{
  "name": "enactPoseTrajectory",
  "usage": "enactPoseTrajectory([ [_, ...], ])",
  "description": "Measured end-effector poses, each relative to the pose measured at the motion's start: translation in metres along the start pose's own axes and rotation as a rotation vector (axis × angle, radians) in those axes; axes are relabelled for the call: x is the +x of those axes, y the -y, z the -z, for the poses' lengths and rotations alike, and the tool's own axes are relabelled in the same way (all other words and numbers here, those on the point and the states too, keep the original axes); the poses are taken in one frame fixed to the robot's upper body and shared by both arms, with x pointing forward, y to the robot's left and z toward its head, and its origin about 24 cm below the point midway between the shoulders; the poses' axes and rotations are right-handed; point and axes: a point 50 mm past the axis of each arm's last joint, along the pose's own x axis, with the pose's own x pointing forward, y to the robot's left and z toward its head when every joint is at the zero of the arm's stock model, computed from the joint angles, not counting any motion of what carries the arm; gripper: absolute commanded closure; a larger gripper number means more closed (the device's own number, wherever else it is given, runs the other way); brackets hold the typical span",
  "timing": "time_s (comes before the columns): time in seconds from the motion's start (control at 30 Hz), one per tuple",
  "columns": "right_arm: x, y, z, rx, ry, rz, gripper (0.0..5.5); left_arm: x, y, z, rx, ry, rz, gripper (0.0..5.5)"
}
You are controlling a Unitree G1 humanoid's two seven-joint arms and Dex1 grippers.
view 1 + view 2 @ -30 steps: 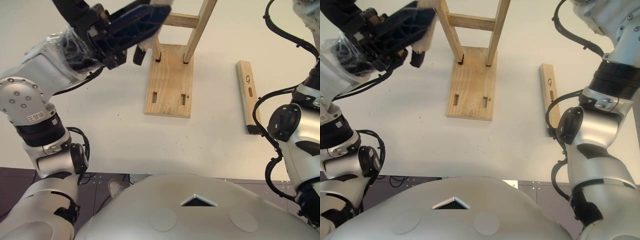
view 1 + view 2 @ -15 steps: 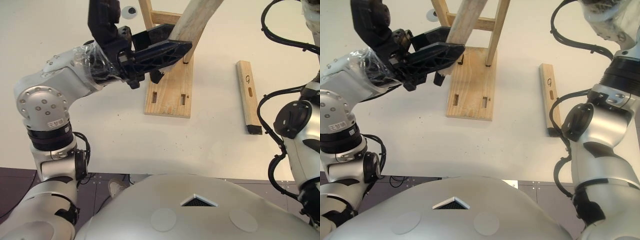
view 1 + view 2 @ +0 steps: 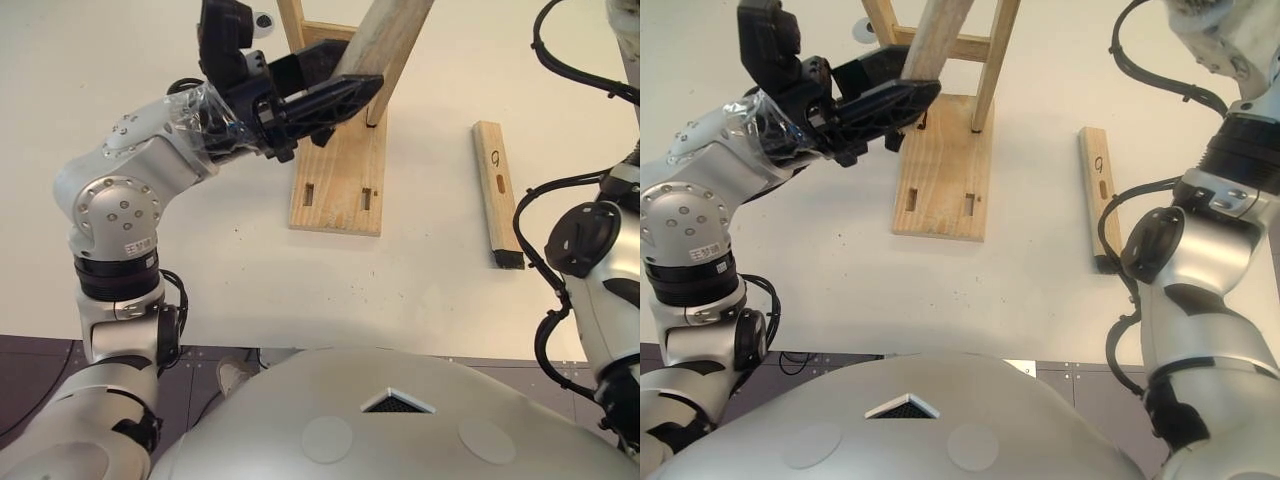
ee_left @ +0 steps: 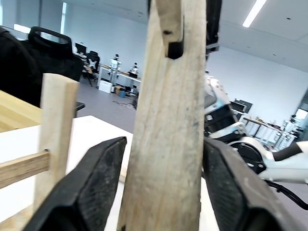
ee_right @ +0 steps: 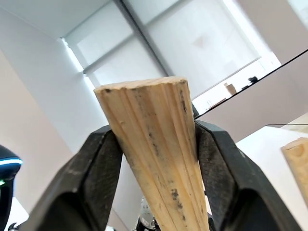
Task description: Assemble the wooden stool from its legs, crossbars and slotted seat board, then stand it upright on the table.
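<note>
Left pincer: the black left gripper (image 3: 358, 68) is clenched around a slanted pale wooden leg (image 3: 395, 25); in the left wrist view its two fingers (image 4: 91, 187) press on opposite faces of the wood, and we see it held above the far end of the board
Right pincer: the right gripper (image 5: 154, 159) is clamped on the grooved end of the leg, a black pad on either side
Slanted leg, axis: its long axis tilts, the lower part toward the robot's left at the left pincer, the upper part rising to the right
Seat board: the flat rectangular slotted wooden seat board (image 3: 335, 160) lies on the white table (image 3: 430, 270), long axis pointing away from us; two upright legs stand in its far slots, joined by a wooden crossbar (image 3: 965, 47); the two near slots are open
Loose leg: a second pale wooden leg with a slot (image 3: 497, 190) lies flat, well to the right of the board and parallel to it, dark tip nearest us
Hidden: the slanted leg's top is cut off by the upper edge of the eye views; its lower end sits behind the left pincer, so we cannot tell whether it touches the board
</note>
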Motion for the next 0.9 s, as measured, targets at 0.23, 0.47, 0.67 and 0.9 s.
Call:
enactPoseTrajectory([
  [0.23,-0.015,0.0,0.0,-0.114,0.076,0.113,3.4,-0.021,-0.01,-0.002,-0.013,-0.004,-0.112,2.2],
  [0.47,-0.039,-0.008,0.02,-0.276,0.086,0.238,3.41,-0.06,-0.015,0.02,-0.033,-0.179,-0.202,2.2],
  [0.67,-0.045,0.005,0.071,-0.348,-0.03,0.326,3.42,-0.077,-0.036,0.034,-0.067,-0.191,-0.317,2.2],
  [0.9,-0.058,0.015,0.09,-0.381,-0.066,0.386,3.42,-0.083,-0.05,0.034,-0.075,-0.163,-0.366,2.2],
])
